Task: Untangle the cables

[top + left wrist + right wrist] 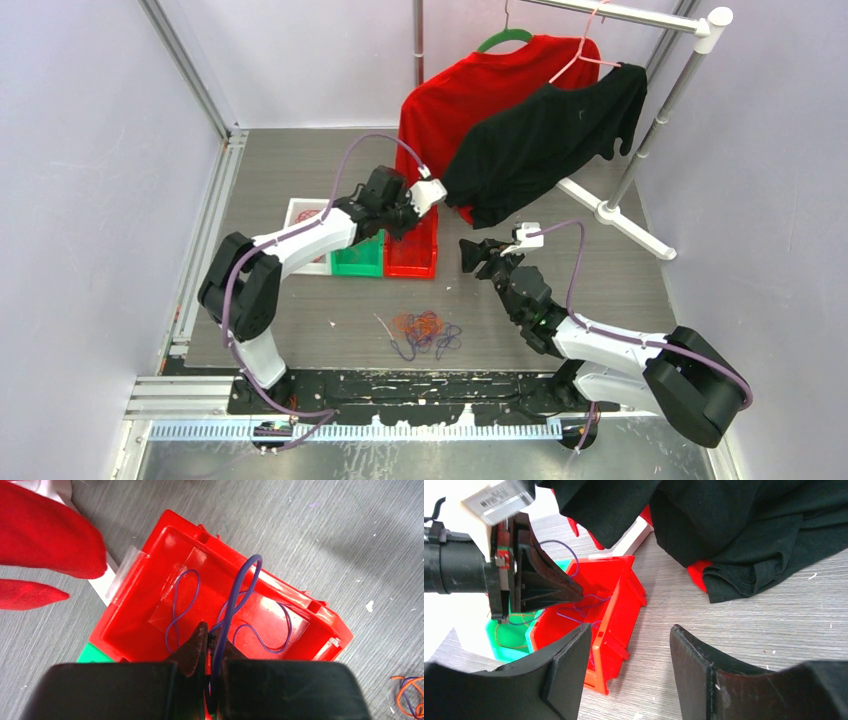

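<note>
Over the red bin (145,575), your left gripper (210,636) is clamped tight on a purple cable (248,572); its loop reaches out past the fingertips while more purple loops lie on the bin's floor, possibly the same strand, though the view does not settle it. Near the front edge of the table (300,330), between the two arm bases, the other cables (425,328) sit in a loose orange, red and purple tangle. Your right gripper (630,632) hangs just right of the red bin, jaws apart with nothing between them.
</note>
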